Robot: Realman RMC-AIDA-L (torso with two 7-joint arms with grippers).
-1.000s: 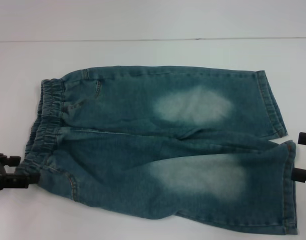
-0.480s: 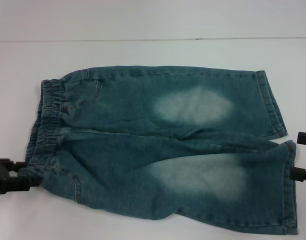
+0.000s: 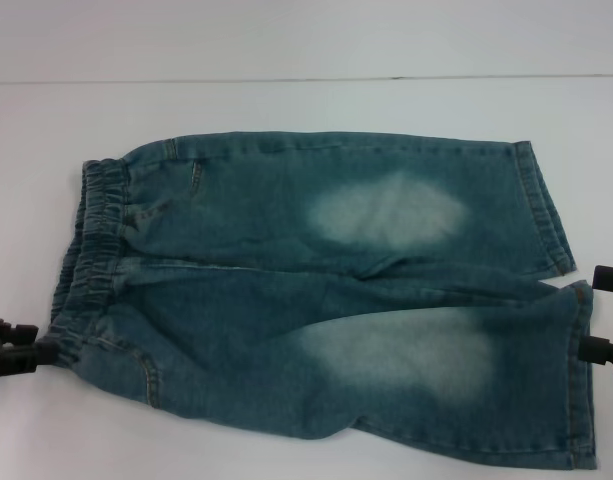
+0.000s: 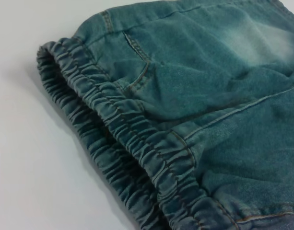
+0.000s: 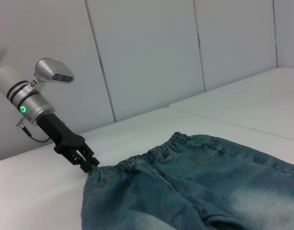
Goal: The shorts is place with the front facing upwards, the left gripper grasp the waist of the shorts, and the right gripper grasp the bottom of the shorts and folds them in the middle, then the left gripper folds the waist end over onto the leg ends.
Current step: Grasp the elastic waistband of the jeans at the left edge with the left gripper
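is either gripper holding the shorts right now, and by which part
The left gripper is still closing on the shorts at the waist, near corner. The right gripper sits at the leg hem; not holding them.

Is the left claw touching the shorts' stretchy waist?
Touching. In the right wrist view the left end effector meets the waist corner of the shorts; the head view shows it at that corner too.

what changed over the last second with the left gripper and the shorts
The left gripper slid outward toward the robot's left, and its tips now sit right at the near corner of the waist of the shorts. That corner shifted slightly as it moved; whether it is gripped cannot be told. The right gripper stayed at the bottom of the shorts, and the rest of the shorts lie flat as before.
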